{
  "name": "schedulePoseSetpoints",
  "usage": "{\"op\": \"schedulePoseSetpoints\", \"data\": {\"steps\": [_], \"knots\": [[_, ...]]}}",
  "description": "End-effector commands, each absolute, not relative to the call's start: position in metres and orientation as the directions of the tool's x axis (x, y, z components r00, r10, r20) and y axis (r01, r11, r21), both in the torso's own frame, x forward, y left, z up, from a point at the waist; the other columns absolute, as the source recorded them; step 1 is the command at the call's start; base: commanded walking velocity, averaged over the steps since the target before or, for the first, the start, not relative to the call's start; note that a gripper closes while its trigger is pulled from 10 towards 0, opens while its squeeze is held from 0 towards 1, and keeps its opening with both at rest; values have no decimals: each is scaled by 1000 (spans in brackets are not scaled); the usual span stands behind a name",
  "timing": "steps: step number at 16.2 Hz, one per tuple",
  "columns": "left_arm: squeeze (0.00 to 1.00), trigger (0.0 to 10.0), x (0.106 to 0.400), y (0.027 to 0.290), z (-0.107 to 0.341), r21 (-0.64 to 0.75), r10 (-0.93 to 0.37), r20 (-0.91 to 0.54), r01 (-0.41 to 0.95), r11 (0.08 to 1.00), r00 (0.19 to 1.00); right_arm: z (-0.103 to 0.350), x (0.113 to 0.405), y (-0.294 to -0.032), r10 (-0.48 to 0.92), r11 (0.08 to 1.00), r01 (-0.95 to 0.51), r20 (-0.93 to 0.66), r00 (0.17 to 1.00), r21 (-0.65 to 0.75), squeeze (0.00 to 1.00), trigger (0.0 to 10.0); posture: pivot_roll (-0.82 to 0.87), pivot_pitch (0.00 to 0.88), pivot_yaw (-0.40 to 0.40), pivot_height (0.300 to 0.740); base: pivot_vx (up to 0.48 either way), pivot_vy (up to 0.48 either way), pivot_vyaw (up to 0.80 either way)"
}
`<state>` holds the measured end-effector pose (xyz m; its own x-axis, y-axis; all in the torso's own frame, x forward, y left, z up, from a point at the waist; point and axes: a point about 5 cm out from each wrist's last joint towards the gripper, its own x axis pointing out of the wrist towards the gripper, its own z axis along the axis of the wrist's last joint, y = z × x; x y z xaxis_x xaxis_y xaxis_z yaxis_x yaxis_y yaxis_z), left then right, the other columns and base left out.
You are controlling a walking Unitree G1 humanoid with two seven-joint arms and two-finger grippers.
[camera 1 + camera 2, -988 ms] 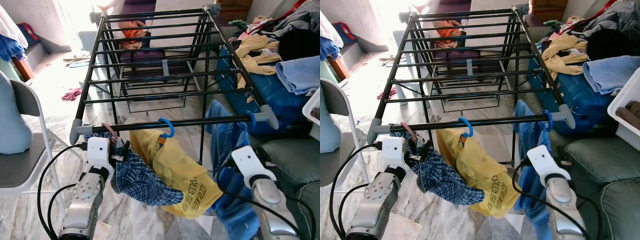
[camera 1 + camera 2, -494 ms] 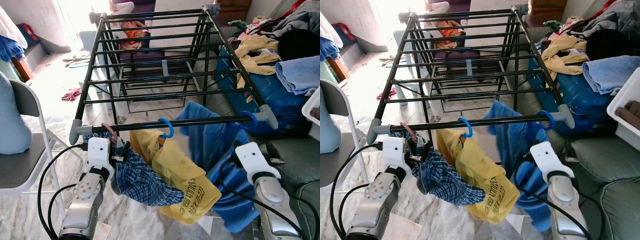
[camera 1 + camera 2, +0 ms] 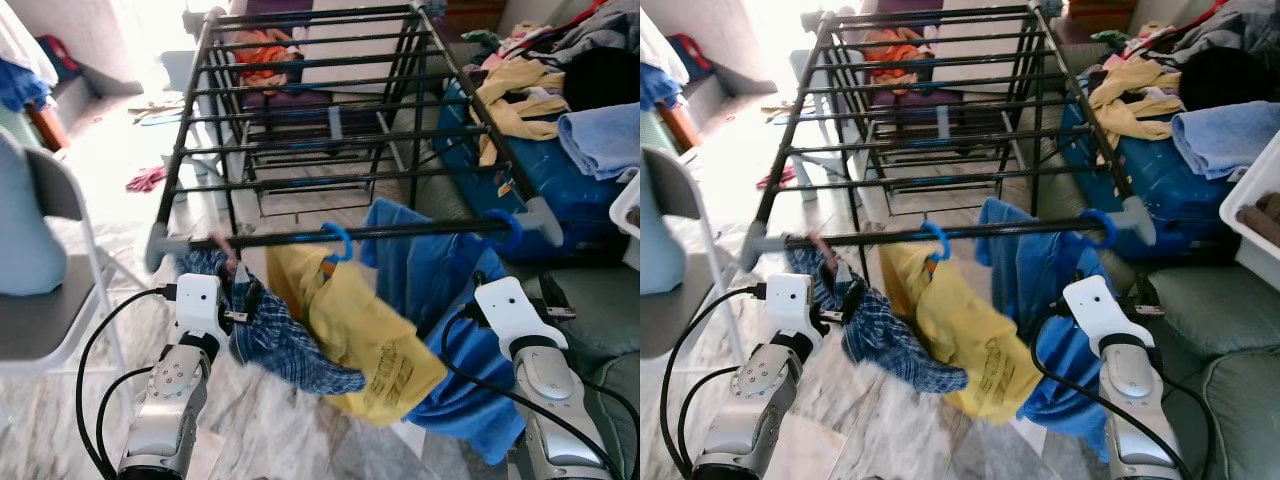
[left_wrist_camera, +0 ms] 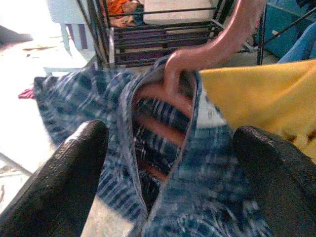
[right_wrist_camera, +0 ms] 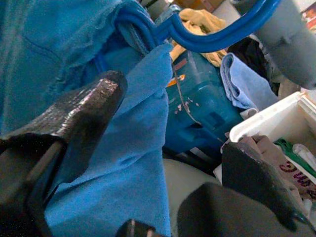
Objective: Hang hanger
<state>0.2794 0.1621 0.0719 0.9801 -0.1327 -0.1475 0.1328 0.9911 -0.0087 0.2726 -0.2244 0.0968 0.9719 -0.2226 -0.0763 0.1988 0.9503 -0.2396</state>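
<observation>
A black drying rack (image 3: 400,230) stands before me. Three hangers sit on its front bar. On the left a pink hanger (image 4: 222,44) carries a blue plaid shirt (image 3: 290,345). In the middle a blue hanger (image 3: 340,240) holds a yellow shirt (image 3: 370,340). A second blue hanger (image 3: 507,228) hooks the bar's right end by the grey corner, with a blue garment (image 3: 430,280) below it. My left gripper (image 4: 168,163) is open with the plaid shirt between its fingers. My right gripper (image 5: 168,148) is open just below the right hanger, against the blue garment.
A folding chair (image 3: 50,300) stands at the left. A blue suitcase (image 3: 560,180) heaped with clothes lies right of the rack, with a grey-green sofa (image 3: 590,300) and a white basket (image 3: 630,210) nearer. Loose clothes (image 3: 145,180) lie on the marble floor beyond.
The blue garment swung up towards the left and now hangs from the bar's right end. My right gripper rose a little. The view shifted and blurred slightly.
</observation>
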Motion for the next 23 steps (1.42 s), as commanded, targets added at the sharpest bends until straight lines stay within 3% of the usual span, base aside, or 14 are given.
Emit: {"op": "schedulePoseSetpoints", "data": {"steps": [1,6,7,8,9,10,18,23], "knots": [[0,10000,279,166,69,8,-120,-171,123,992,978,101,274,-222,-222,950,203,-57,973,-236,1000,10000,-145,0,50,740,-277,0,0],[0,10000,280,166,68,9,-120,-172,123,992,978,100,276,-220,-215,952,196,-61,975,-234,976,10000,-143,0,47,740,-279,0,0],[0,10000,281,166,68,10,-120,-171,123,992,978,100,277,-220,-211,953,191,-63,975,-233,843,10000,-142,0,47,740,-277,0,0],[0,10000,281,165,69,12,-122,-171,125,992,978,99,278,-219,-208,954,188,-64,976,-232,639,10000,-142,0,47,740,-277,0,0],[0,10000,281,165,68,12,-122,-171,126,992,978,99,278,-218,-207,955,187,-64,976,-232,576,10000,-141,0,47,740,-281,0,0],[0,10000,281,165,68,13,-123,-170,127,992,978,100,279,-217,-201,956,182,-63,978,-230,0,10000,-141,0,47,740,-281,0,0],[0,10000,283,166,70,-12,-118,-156,117,993,981,101,284,-211,-175,962,158,-56,983,-223,0,10000,-136,0,42,740,-100,0,0],[0,10000,283,168,72,-7,-125,-155,126,992,980,101,286,-209,-167,963,151,-57,984,-221,0,10000,-132,0,47,740,0,450,0]]}}
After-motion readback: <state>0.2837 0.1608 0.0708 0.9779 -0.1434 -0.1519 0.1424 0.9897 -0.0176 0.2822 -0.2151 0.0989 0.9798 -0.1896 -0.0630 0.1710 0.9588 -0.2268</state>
